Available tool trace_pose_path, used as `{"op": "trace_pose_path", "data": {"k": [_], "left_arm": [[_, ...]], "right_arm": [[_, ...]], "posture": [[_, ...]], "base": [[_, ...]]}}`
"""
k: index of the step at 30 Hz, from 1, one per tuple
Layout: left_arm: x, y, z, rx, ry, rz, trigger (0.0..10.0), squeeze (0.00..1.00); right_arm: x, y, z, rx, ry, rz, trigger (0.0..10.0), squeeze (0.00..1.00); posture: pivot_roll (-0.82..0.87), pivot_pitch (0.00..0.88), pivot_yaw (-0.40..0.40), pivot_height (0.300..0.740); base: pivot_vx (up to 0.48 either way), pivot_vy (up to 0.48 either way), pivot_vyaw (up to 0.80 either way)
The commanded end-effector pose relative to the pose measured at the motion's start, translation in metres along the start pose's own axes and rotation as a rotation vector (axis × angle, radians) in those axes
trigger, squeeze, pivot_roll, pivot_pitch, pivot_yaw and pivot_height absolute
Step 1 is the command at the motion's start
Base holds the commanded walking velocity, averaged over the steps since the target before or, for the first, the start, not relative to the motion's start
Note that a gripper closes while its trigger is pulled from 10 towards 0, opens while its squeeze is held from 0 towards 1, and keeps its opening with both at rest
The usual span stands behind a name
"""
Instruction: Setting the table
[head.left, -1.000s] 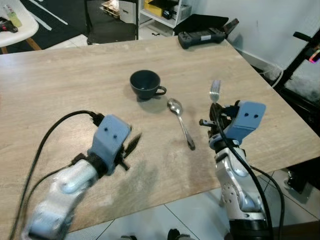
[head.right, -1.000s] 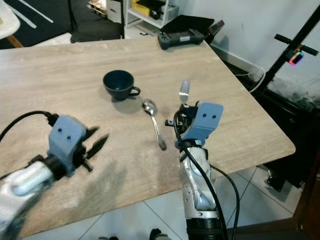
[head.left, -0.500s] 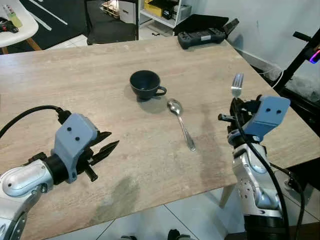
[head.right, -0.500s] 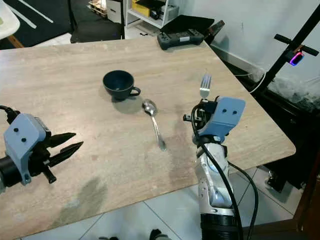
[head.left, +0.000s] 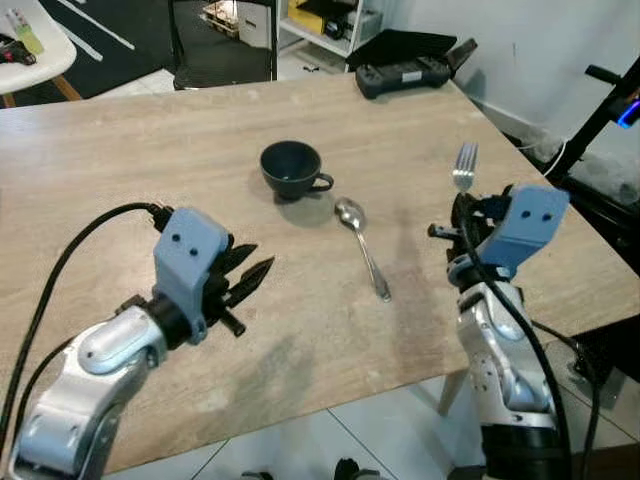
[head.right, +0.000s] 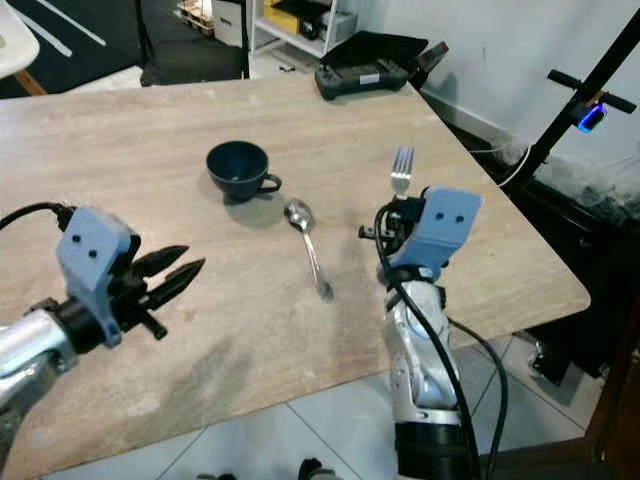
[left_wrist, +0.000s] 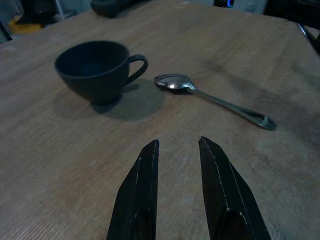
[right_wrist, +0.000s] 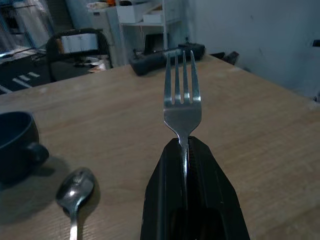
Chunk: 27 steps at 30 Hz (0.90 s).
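Note:
A dark blue cup (head.left: 290, 167) stands upright in the middle of the wooden table (head.left: 120, 170), its handle toward the right. Just right of it lies a silver spoon (head.left: 362, 245), bowl end nearest the cup. My right gripper (head.left: 461, 208) hovers over the table's right side, shut on the handle of a silver fork (head.left: 463, 164) whose tines point forward; the right wrist view shows the fork (right_wrist: 182, 100) clamped between the fingers. My left gripper (head.left: 250, 272) hangs open and empty above the table's near left part, pointing toward the cup (left_wrist: 97, 70) and spoon (left_wrist: 210, 97).
A black game controller (head.left: 405, 72) lies at the table's far right corner. The table's right edge runs close beside my right arm, with a black stand (head.left: 605, 105) beyond it. A white chair (head.left: 35, 50) and shelving (head.left: 325, 20) stand behind the table.
My left gripper has swung right and forward, closer to the cup and spoon. My right gripper has shifted slightly left, still holding the fork.

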<state>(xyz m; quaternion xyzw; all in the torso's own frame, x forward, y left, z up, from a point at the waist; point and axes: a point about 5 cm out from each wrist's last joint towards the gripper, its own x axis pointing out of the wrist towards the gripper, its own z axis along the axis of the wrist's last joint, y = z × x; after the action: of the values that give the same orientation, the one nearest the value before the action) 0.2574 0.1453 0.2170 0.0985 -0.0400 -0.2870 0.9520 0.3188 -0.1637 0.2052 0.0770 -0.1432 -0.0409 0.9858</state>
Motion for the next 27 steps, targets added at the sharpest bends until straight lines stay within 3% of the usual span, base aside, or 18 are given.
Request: {"op": "trace_pose_path", "data": {"k": [1, 9, 27], "left_arm": [[0.000, 0.001, -0.006, -0.005, 0.028, 0.025, 10.0, 0.00], [0.006, 0.015, -0.013, -0.032, 0.063, 0.188, 10.0, 0.00], [0.010, 0.018, -0.015, -0.045, 0.064, 0.246, 10.0, 0.00]], "right_arm": [[-0.002, -0.002, -0.004, -0.006, 0.020, -0.009, 10.0, 0.00], [-0.001, -0.004, -0.007, -0.009, 0.035, -0.023, 10.0, 0.00], [-0.001, -0.005, -0.011, -0.012, 0.047, -0.026, 10.0, 0.00]], "posture": [[0.09, 0.126, 0.029, 0.740], [0.10, 0.125, 0.030, 0.740], [0.10, 0.124, 0.032, 0.740]], "base": [[0.000, 0.000, 0.00], [0.000, 0.000, 0.00], [0.000, 0.000, 0.00]]}}
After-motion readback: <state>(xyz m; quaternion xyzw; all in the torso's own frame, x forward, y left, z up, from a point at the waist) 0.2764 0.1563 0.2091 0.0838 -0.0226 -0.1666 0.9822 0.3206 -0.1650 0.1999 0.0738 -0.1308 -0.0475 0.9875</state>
